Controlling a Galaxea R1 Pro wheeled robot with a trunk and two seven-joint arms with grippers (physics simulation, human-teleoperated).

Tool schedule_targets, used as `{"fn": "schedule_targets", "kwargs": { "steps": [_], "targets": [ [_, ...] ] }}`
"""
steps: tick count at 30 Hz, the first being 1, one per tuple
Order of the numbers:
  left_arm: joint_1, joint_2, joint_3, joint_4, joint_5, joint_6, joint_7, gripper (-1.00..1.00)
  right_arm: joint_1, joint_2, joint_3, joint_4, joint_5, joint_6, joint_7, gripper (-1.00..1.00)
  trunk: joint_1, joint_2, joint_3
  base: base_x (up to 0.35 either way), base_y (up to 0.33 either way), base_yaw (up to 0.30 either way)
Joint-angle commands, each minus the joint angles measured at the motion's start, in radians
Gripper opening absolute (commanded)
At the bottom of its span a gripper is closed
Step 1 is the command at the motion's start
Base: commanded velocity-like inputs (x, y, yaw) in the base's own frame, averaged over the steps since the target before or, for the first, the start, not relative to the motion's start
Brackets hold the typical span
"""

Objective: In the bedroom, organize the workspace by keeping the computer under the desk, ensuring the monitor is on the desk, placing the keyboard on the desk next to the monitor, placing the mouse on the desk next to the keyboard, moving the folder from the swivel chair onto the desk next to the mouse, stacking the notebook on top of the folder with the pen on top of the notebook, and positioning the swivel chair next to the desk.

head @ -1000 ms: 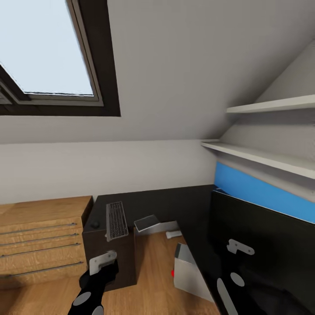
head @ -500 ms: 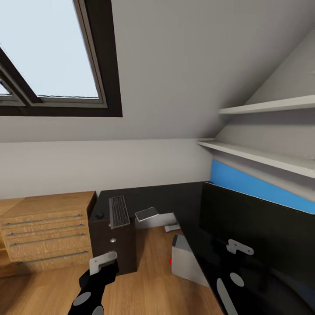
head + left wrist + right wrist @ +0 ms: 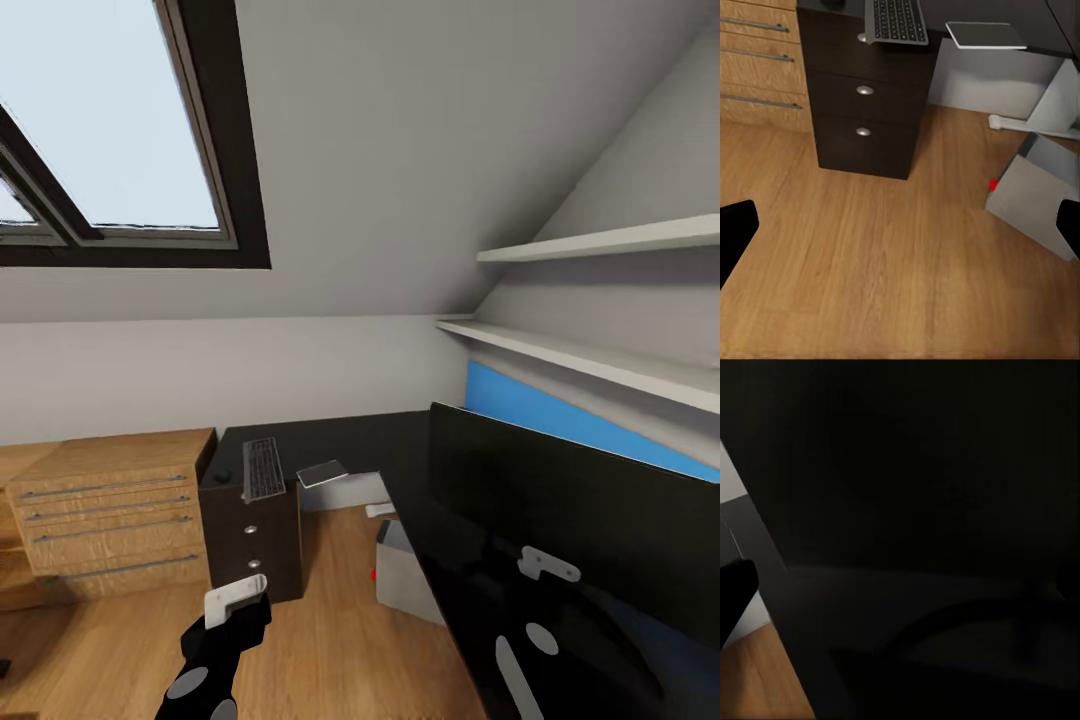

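Observation:
The black desk runs along the back wall, its drawer block showing round silver knobs. The dark keyboard lies on the left end of the desk, partly overhanging the front edge. The small black mouse sits just left of it. The wide black monitor stands close on the right. The pale grey computer with its red light rests on the floor under the desk. My left gripper hangs open and empty above the wood floor. My right gripper, open, faces the dark monitor.
A light wood drawer unit stands left of the desk. A flat pale grey panel juts from the desk front. Two white shelves and a blue wall panel line the right wall. A skylight sits in the sloped ceiling.
The whole picture has shifted: the camera has drawn back, so the desk, keyboard and computer look smaller and farther. Both arms hold the same place in the view.

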Motion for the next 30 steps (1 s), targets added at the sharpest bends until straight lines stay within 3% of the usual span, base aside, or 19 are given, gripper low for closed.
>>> {"fn": "schedule_targets", "kwargs": {
  "steps": [1,10,14,16,17,18,22,25,26,30],
  "targets": [
    [0.000,0.000,-0.001,-0.001,0.008,0.002,0.007,1.00,0.000,-0.001,0.002,0.001,-0.010,-0.008,-0.004,1.00,0.000,-0.001,0.000,-0.294,-0.201,0.000],
    [0.000,0.001,0.009,-0.001,0.010,0.001,0.008,1.00,0.001,-0.012,-0.012,0.002,-0.014,-0.005,0.001,1.00,0.000,-0.001,0.000,-0.294,-0.201,0.000],
    [0.000,0.001,0.025,-0.001,0.011,-0.001,0.008,1.00,0.001,-0.028,-0.033,0.002,-0.057,-0.003,0.036,1.00,0.000,-0.001,0.000,-0.294,-0.201,0.000],
    [0.000,0.002,0.041,-0.001,0.011,-0.001,0.008,1.00,0.001,-0.044,-0.053,0.002,-0.111,0.000,0.068,1.00,0.000,-0.001,0.000,-0.294,-0.201,0.000],
    [0.000,0.001,0.064,-0.001,0.013,-0.001,0.008,1.00,0.001,-0.085,-0.087,0.003,-0.227,0.013,0.120,1.00,0.000,-0.001,0.000,-0.294,-0.201,0.000],
    [0.000,0.001,0.069,-0.001,0.014,-0.001,0.008,1.00,0.001,-0.105,-0.094,0.004,-0.278,0.023,0.136,1.00,0.000,-0.001,0.000,-0.293,-0.201,0.000],
    [0.000,0.002,0.075,-0.001,0.014,-0.001,0.007,1.00,0.001,-0.156,-0.104,0.008,-0.412,0.052,0.164,1.00,0.000,-0.001,0.000,-0.293,-0.203,0.000],
    [0.000,0.001,0.078,-0.001,0.014,-0.002,0.007,1.00,0.001,-0.208,-0.108,0.020,-0.539,0.070,0.196,1.00,0.000,-0.001,0.000,-0.264,-0.227,0.000],
    [0.000,0.002,0.078,-0.001,0.014,-0.002,0.007,1.00,0.001,-0.217,-0.108,0.027,-0.561,0.072,0.205,1.00,0.000,-0.001,0.000,-0.199,-0.265,0.000],
    [0.000,0.002,0.100,-0.003,0.015,-0.006,0.007,1.00,0.001,-0.274,-0.120,0.112,-0.700,0.103,0.305,1.00,0.000,-0.001,0.000,-0.102,-0.308,0.000]
  ]
}}
